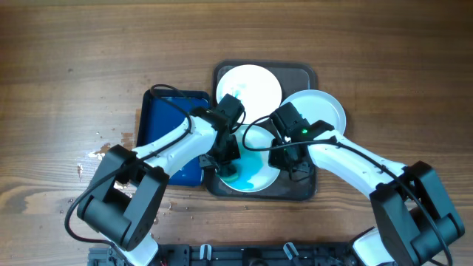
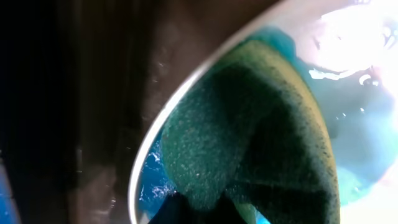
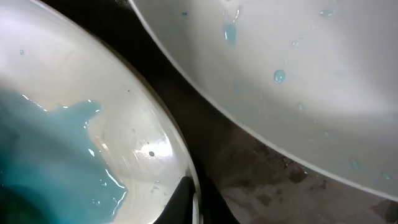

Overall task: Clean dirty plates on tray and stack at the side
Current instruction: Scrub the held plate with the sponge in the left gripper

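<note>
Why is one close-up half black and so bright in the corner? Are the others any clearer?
Left wrist view: the left half is in deep shadow, while the wet plate glares white at top right beyond the green sponge. Right wrist view: soft focus, small highlights on the wet plate. Overhead view: evenly lit and sharp.

Left arm (image 1: 166, 144): white, runs from the lower left of the overhead frame up to the centre, wrist folded back downward.
Left hand (image 1: 229, 164): points down just left of centre, clamped on a sponge (image 2: 249, 137).
Right arm (image 1: 355, 159): white, comes in from the lower right, green light lit at the wrist.
Right hand (image 1: 298, 168): points down right of centre; its dark fingertips are closed at the plate's edge.
Spacing: hands near, not touching.
</note>
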Tool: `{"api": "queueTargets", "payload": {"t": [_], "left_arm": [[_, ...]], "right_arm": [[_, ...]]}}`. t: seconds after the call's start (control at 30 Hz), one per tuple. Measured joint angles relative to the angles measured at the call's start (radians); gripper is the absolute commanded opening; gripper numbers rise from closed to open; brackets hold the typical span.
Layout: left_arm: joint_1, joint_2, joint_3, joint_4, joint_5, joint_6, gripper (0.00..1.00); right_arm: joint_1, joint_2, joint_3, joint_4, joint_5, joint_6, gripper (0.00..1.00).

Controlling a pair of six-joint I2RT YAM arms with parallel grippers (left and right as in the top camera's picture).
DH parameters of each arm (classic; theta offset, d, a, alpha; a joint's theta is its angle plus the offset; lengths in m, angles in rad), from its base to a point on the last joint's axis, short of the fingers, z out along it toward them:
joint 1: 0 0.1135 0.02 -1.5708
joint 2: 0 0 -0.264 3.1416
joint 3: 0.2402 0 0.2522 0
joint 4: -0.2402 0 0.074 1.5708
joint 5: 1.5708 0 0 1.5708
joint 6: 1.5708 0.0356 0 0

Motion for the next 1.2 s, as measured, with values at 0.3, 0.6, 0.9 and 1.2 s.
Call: {"api": "queueTargets", "payload": {"t": [0.3, 0.6, 0.9, 1.2], "left_arm": [[-0.013, 0.051, -0.028, 0.374, 0.308, 0.012, 0.04], [0.018, 0.069, -0.001, 0.126, 0.393, 0.001, 0.04], [0.049, 0.035, 0.023, 0.014, 0.122, -0.008, 0.04], [-0.039, 0.082, 0.002, 0.385, 0.363, 0.005, 0.05]], "right_arm": [[-0.003, 0.000, 0.002, -0.011, 0.011, 0.015, 0.04], [-0.003, 0.000, 0.002, -0.011, 0.011, 0.015, 0.04], [-0.003, 0.000, 0.002, -0.011, 0.011, 0.015, 0.04], [-0.004, 0.000, 0.003, -0.014, 0.012, 0.023, 0.04]]}}
